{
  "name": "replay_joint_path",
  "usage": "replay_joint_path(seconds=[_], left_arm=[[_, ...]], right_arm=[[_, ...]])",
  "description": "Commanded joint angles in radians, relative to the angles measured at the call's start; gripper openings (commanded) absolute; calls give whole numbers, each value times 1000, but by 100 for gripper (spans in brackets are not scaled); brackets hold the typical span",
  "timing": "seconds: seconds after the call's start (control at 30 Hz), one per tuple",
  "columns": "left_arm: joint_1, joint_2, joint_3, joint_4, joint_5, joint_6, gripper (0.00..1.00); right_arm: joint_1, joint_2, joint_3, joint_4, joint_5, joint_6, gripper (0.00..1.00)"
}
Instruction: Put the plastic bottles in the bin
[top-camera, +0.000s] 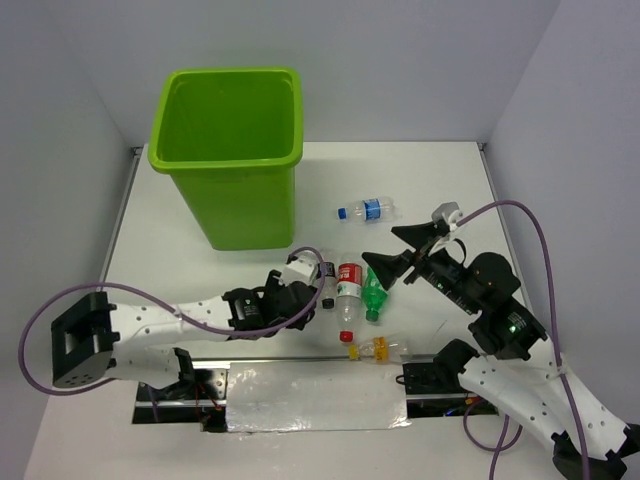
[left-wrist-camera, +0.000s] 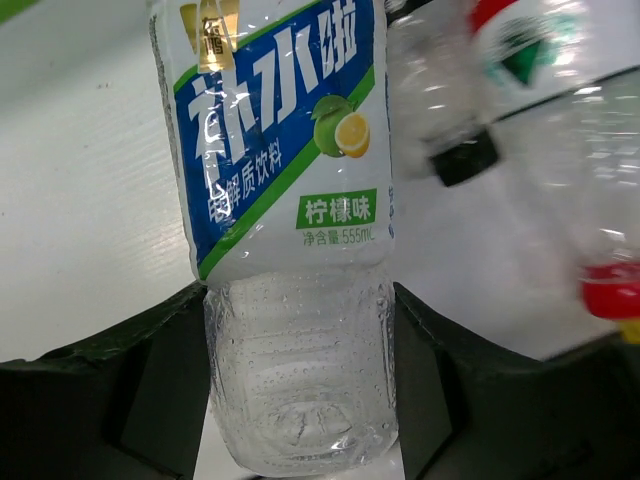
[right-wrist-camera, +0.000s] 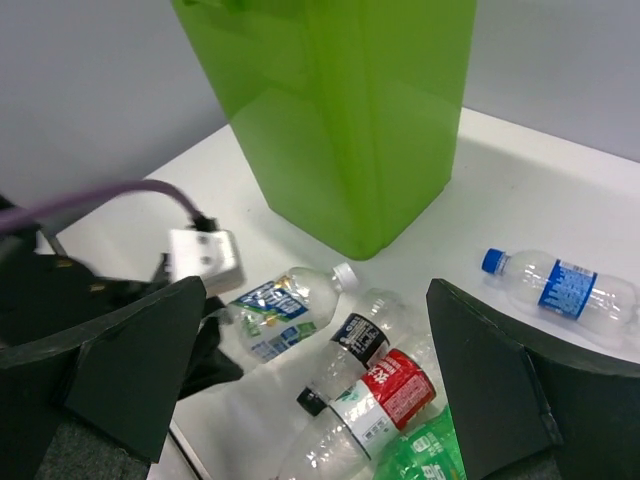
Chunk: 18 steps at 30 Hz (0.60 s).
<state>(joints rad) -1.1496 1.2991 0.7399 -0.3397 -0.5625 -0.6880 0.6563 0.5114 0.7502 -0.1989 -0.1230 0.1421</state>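
While the blue-labelled clear plastic bottle (left-wrist-camera: 290, 200) is held above the white tabletop (top-camera: 420, 170) near the tall lime-green bin (top-camera: 245, 205), left fingers (left-wrist-camera: 140, 400) are clamping its base; right fingers (right-wrist-camera: 500, 400) are gaping open. Next, probably lifting above the rim.

Bright even light, soft shadows, blurred left wrist background

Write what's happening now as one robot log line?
left claw: shut on lemon drink bottle | right claw: open, over red-label bottle | bin: upright
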Motion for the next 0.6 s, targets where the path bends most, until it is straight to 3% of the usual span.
replay_joint_path(seconds=[0.0,0.1,0.23,0.47,0.53,0.57], left_arm=[[-65,-87,98,-149,-129,-65,41],[-108,-165,148,-223,-152,-61,30],[-131,-247,197,-128,-96,100,23],[-130,-204,540,-6,-48,422,23],[-127,-176,630,1,-91,471,19],[-99,-147,712,1,-124,488,8]], right_arm=[[-6,-17,-18,32,78,30,100],[-6,-28,-25,24,114,39,100],[-6,-47,-34,29,183,48,100],[-32,2,-22,-31,356,86,100],[-56,30,-18,-46,361,91,100],[-67,38,-23,-42,355,93,100]])
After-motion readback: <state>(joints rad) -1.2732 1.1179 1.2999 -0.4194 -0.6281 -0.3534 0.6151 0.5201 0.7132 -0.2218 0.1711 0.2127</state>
